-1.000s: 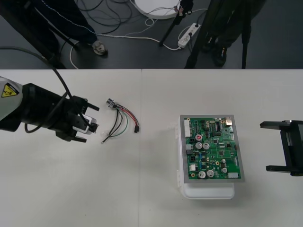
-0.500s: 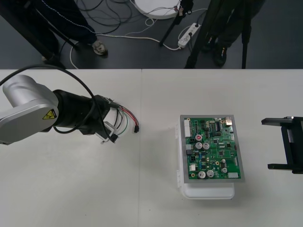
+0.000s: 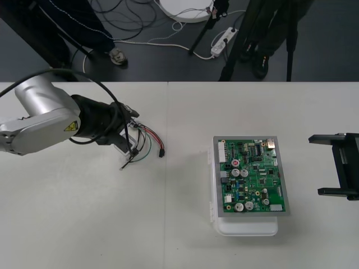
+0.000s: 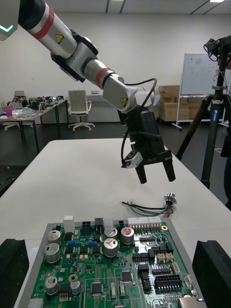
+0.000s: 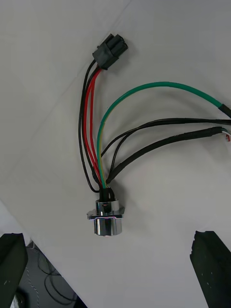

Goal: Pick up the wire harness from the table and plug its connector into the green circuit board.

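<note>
The light table (image 3: 84,224) carries everything. On its right half, nearer the front edge than the far one, the green circuit board (image 3: 252,176) sits on its white base (image 3: 247,227) with nothing plugged into it from the harness. The left arm (image 3: 39,120) reaches in over the left half, and the left gripper (image 4: 155,175) hangs just above the table there, fingers spread wide and holding nothing. The right gripper (image 3: 325,165) waits by the right edge, also spread and empty. The wire harness (image 3: 143,143) lies flat on the left half, toward the far edge and well apart from the board. Its round metal socket (image 5: 107,219) lies below the left gripper and between its two fingers (image 5: 12,260). The small black plug (image 5: 110,50) lies at the end of the wires nearest the board. The step in hand looks like the approach for the pick, with no grasp yet made. The next move probably calls for a short descent straight down and a closing on the socket or the wires just beside it, firm enough that the thin leads do not slip. The plug should stay free and pointing outward for the carry to the board.
</note>
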